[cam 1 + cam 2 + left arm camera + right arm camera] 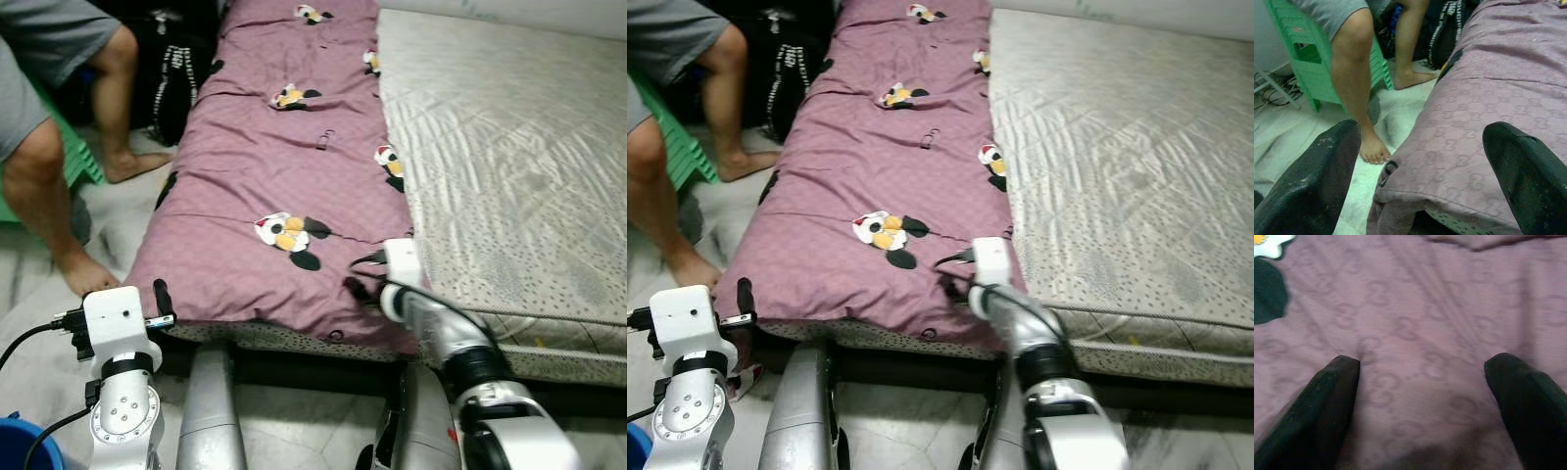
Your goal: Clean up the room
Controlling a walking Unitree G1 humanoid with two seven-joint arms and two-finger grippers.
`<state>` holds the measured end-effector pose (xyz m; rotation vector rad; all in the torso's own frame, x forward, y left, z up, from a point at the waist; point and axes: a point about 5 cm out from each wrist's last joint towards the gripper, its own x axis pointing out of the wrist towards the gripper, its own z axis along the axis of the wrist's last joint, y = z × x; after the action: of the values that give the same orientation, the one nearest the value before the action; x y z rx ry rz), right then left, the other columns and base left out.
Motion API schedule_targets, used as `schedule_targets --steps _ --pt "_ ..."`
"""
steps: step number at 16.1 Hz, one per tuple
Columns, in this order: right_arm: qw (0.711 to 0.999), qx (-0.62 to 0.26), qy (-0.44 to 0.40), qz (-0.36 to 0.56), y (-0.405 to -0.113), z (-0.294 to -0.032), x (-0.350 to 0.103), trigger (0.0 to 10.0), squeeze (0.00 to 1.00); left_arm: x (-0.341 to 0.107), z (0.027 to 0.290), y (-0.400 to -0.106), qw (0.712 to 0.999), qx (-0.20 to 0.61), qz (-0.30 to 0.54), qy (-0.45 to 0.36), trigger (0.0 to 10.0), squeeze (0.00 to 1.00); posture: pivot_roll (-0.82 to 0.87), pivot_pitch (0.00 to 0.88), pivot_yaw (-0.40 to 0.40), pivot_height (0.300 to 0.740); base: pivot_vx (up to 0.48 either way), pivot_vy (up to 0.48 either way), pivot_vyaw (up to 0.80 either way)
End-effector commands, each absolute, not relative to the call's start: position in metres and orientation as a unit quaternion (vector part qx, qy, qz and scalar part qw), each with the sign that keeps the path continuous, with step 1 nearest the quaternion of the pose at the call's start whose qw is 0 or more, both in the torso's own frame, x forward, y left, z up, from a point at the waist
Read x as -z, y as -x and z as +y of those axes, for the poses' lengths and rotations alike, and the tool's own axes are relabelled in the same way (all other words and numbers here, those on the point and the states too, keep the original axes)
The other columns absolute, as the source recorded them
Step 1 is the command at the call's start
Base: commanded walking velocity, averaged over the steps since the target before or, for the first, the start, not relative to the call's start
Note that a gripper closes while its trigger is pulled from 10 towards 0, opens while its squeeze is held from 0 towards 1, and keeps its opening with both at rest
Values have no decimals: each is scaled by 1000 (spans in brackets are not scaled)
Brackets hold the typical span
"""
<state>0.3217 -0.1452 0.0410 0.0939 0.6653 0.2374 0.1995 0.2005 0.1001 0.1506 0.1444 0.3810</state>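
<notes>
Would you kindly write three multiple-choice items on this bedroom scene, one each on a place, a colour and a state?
1. Where is the right gripper?
A. over the purple blanket
B. over the bare mattress
C. by the floor

2. What colour is the stool behind the person's leg?
A. red
B. green
C. white

3. How do the left gripper's fingers stand?
A. shut on the blanket
B. shut on nothing
C. open

Key: 1 A, the right wrist view has purple cloth between the fingers. 2 B, the slatted stool is plainly green. 3 C, the left wrist view shows a wide gap between the fingers, with the blanket's corner beyond.
</notes>
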Motion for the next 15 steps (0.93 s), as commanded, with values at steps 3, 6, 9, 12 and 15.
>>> schedule_targets --steps 3,6,9,12,15 --pt "933 -61 -18 354 -303 -188 -24 10000 0 -101 198 -203 979 -177 75 -70 10000 0 68 41 -68 507 0 0 0" --pt "985 -68 -39 156 -327 -171 -80 10000 0 -104 198 -209 980 -171 67 -71 10000 0 62 25 -60 507 0 0 0" --pt "996 -73 -41 41 -329 -158 -120 10000 0 -104 197 -210 982 -170 61 -62 10000 0 61 0 -58 507 0 0 0" --pt "996 -73 -49 21 -320 -152 -124 10000 0 -104 191 -216 986 -155 48 -46 10000 0 50 0 -55 507 0 0 0" --pt "997 -67 -44 4 -314 -149 -123 10000 0 -108 186 -230 989 -135 34 -49 10000 0 40 0 -45 516 0 0 0"
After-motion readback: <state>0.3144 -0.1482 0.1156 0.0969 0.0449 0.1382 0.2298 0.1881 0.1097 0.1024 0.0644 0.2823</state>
